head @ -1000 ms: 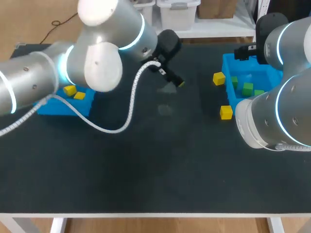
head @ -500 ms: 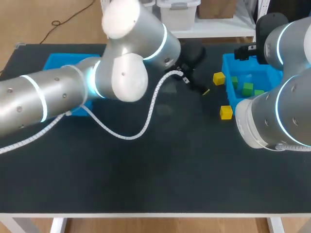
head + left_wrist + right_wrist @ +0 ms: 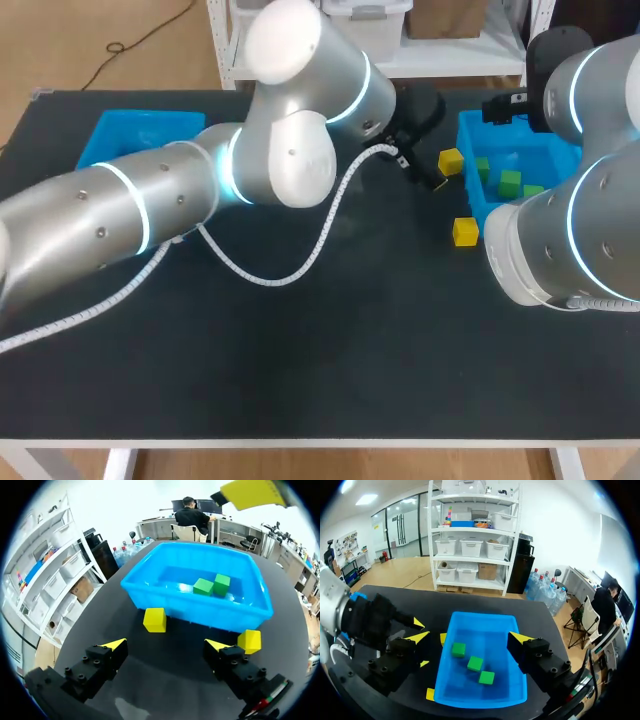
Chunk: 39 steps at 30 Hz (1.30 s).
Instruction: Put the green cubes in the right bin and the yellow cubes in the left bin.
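The left gripper (image 3: pixel 165 645) hung low over the table (image 3: pixel 165 690), its fingers spread wide with nothing between them. Just ahead of it sat a yellow cube (image 3: pixel 155 620), close against the near wall of the right bin (image 3: pixel 200 611). A second yellow cube (image 3: pixel 249 641) lay beside one finger, by the bin's corner. The first cube looked small, light and rigid, with flat and probably smooth faces. A pinch across its two free side faces, along the wall, would likely hold best, since the face toward the bin left little room for a finger. Green cubes (image 3: pixel 203 586) lay inside that bin. The right gripper (image 3: pixel 469 639), likewise spread and empty, hovered above it. The left bin (image 3: pixel 140 130) stood well apart, across the table.
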Each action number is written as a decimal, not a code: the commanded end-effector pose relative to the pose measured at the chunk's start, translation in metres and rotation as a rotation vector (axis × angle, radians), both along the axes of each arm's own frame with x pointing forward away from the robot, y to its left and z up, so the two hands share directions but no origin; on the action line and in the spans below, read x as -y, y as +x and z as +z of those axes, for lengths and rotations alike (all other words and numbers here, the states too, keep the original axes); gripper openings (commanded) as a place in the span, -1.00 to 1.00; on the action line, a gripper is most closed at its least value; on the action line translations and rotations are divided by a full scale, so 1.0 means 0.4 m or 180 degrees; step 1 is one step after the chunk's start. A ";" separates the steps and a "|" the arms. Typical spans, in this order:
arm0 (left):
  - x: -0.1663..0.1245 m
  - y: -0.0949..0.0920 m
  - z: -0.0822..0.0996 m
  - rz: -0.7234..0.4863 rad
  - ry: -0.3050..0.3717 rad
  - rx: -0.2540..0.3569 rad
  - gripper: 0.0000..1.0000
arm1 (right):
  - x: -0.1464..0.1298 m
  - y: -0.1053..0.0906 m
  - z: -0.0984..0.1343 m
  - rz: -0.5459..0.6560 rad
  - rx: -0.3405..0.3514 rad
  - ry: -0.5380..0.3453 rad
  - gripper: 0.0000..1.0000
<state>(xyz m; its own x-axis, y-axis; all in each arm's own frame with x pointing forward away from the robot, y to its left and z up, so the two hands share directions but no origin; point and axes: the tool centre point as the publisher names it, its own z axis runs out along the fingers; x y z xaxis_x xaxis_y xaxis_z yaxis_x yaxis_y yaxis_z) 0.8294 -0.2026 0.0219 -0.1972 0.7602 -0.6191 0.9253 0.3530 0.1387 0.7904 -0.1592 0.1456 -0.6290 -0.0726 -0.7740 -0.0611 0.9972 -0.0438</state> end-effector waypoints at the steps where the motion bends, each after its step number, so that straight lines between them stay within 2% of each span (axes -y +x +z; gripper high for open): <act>1: 0.020 0.049 -0.021 -0.0088 -0.0020 -0.0048 1.00 | 0.004 0.000 0.002 0.0019 -0.0010 0.0015 1.00; 11: 0.026 0.088 -0.054 -0.0211 -0.0025 -0.0029 1.00 | 0.004 0.000 0.002 0.0019 -0.0010 0.0015 1.00; 39: 0.096 0.116 -0.080 -0.0352 0.0072 -0.0064 1.00 | 0.004 0.000 0.002 0.0019 -0.0010 0.0015 1.00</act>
<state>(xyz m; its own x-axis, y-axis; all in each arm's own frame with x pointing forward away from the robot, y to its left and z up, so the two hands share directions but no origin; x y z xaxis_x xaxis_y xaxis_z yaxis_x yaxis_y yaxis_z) 0.8638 -0.2338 -0.0068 -0.1235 0.7871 -0.6043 0.9572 0.2552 0.1368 0.7904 -0.1592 0.1455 -0.6290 -0.0726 -0.7740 -0.0611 0.9972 -0.0439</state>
